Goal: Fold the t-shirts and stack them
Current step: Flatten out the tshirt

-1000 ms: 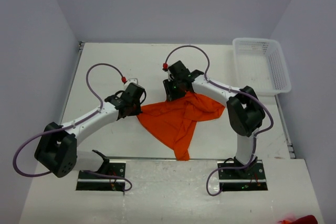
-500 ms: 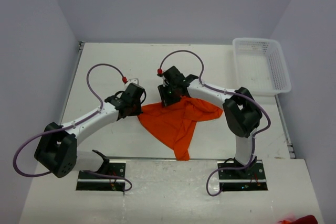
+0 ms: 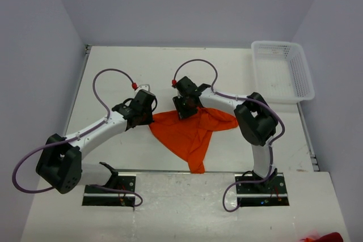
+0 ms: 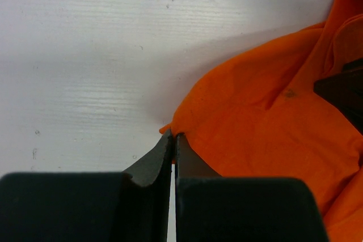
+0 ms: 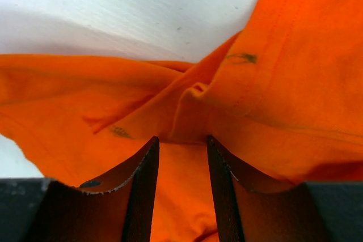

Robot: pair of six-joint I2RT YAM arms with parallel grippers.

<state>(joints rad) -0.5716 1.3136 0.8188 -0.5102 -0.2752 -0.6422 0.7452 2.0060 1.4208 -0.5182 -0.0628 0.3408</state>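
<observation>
Cloth spans the gap between both arms: the t-shirt lies rumpled on the table, tapering toward the near edge. Its left corner is pinched tight by the left gripper; the right gripper, fingers half apart, faces a raised fold just ahead

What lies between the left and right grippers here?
The upper edge of the orange t-shirt, running from the left gripper to the right gripper; the top view shows it.
</observation>
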